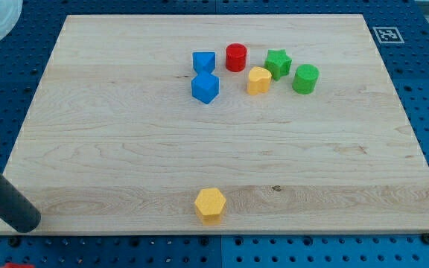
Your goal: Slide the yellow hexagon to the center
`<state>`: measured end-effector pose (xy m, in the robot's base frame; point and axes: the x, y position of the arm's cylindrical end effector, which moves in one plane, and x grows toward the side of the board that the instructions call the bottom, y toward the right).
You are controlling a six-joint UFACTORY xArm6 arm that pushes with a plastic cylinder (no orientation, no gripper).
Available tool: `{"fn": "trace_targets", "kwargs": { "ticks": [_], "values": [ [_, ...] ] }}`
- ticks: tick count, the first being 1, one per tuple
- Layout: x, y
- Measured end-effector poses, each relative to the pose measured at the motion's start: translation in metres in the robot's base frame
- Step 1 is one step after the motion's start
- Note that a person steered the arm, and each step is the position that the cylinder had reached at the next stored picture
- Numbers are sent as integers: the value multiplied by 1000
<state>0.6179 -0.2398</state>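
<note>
Wooden tabletop (110, 149) on blue pegboard. Yellow hexagon block (210, 204) near the view's bottom edge, well apart from the upper block cluster. My tip (28, 222) far left of it; no gripper fitted, so no jaw state.

Yellow hexagon (210, 204), pale wooden board (125, 149)

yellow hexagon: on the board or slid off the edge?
On. The yellow hexagon sits on the wooden board, just inside its bottom edge.
</note>
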Motion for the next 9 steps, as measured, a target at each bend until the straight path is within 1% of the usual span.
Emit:
{"fn": "trace_targets", "kwargs": {
  "ticks": [3,4,5,7,8,9],
  "values": [
    [0,8],
    [0,61],
    [1,95],
    [1,220],
    [0,249],
    [-7,326]
  ]
}}
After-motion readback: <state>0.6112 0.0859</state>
